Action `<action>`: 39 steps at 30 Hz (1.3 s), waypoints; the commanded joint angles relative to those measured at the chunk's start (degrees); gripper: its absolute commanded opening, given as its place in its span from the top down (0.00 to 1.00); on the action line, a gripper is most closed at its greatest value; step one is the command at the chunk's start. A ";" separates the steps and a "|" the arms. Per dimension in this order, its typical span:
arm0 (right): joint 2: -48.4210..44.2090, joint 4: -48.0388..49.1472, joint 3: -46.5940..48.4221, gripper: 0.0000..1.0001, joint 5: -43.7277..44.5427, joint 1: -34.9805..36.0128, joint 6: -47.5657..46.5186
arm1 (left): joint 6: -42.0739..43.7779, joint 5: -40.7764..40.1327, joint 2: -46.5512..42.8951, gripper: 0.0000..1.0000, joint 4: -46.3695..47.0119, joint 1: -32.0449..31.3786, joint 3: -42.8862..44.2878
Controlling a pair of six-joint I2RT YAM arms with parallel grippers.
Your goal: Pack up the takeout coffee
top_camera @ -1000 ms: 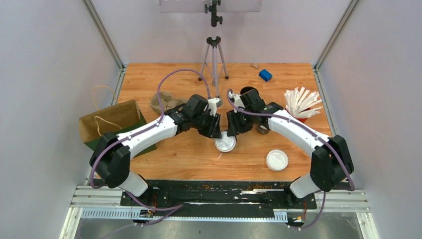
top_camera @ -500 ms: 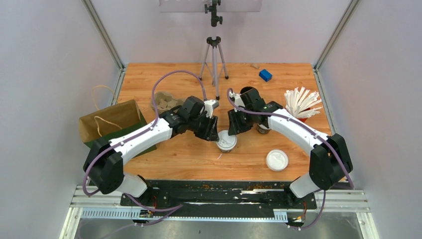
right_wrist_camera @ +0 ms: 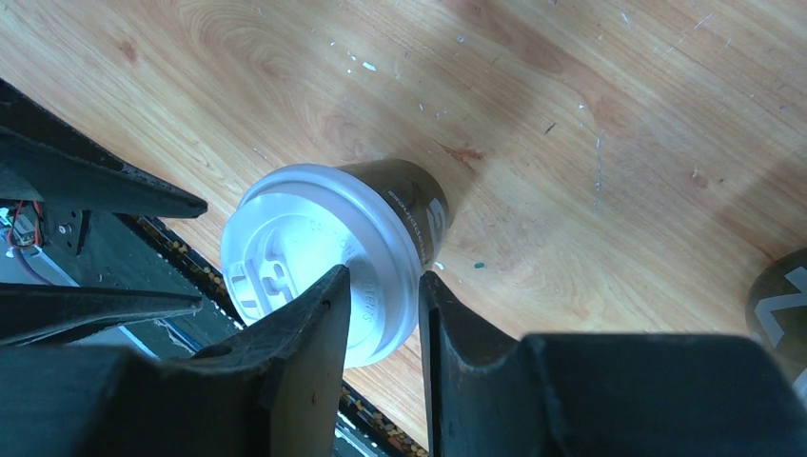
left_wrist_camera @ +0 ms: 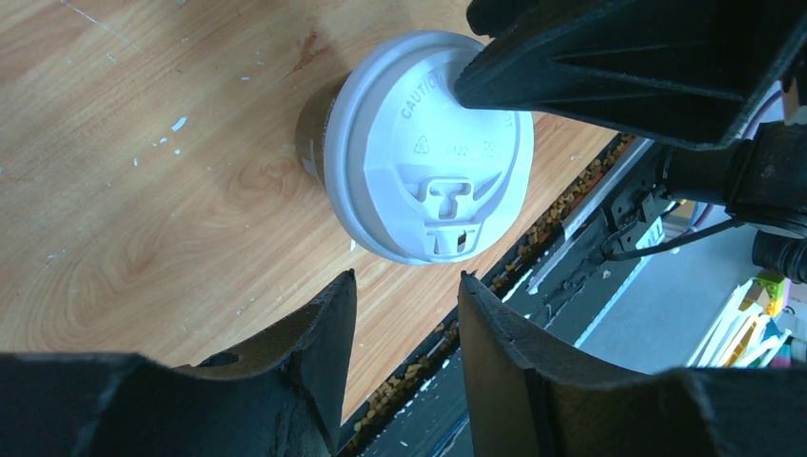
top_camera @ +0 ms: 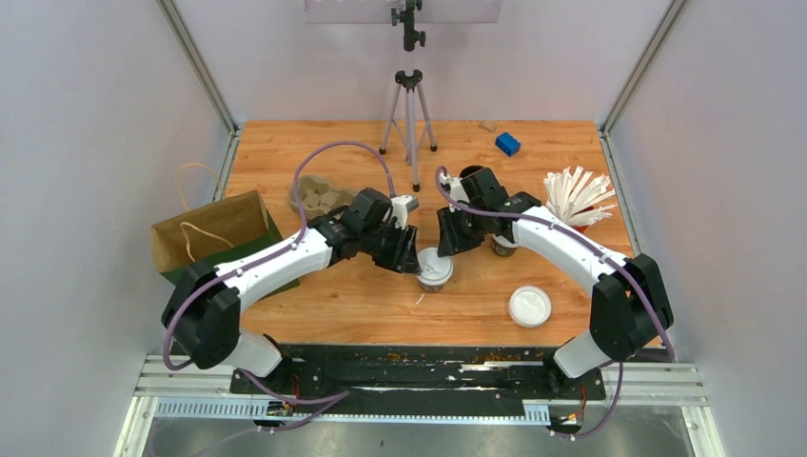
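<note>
"CAUTION" is read in raised letters on the white lid (left_wrist_camera: 428,162) of one cup (top_camera: 434,269), which is stood in the middle of the bench (top_camera: 333,305) between two claws. The cup's white print cannot be read. The left claw (left_wrist_camera: 406,281) is held half open and empty, just left of the cup. The right claw (right_wrist_camera: 383,276) is narrowly parted astride the lid's rim; whether it is gripped cannot be told. One loose lid (top_camera: 529,307) is seen near right.

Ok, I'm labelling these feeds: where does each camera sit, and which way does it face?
Top external: high behind the arms, looking down at the table; both whole arms show, left gripper and right gripper close together mid-table.
Left wrist: on the left arm, looking down at the lidded cup past its own fingers.
Right wrist: on the right arm, looking down past its own fingers.
Shared: both wrist views show that cup.
</note>
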 commanded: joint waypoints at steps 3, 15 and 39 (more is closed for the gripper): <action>-0.14 1.18 0.36 0.68 0.09 -0.59 -0.27 | 1.82 -1.90 2.82 0.49 0.68 0.00 4.95; -0.28 3.76 -3.04 0.70 -1.85 -0.63 1.95 | 2.84 -3.02 5.60 0.49 0.86 0.69 6.04; -6.51 -2.60 -0.71 0.56 0.79 -1.17 10.52 | 8.85 1.27 9.47 0.53 0.41 0.89 6.20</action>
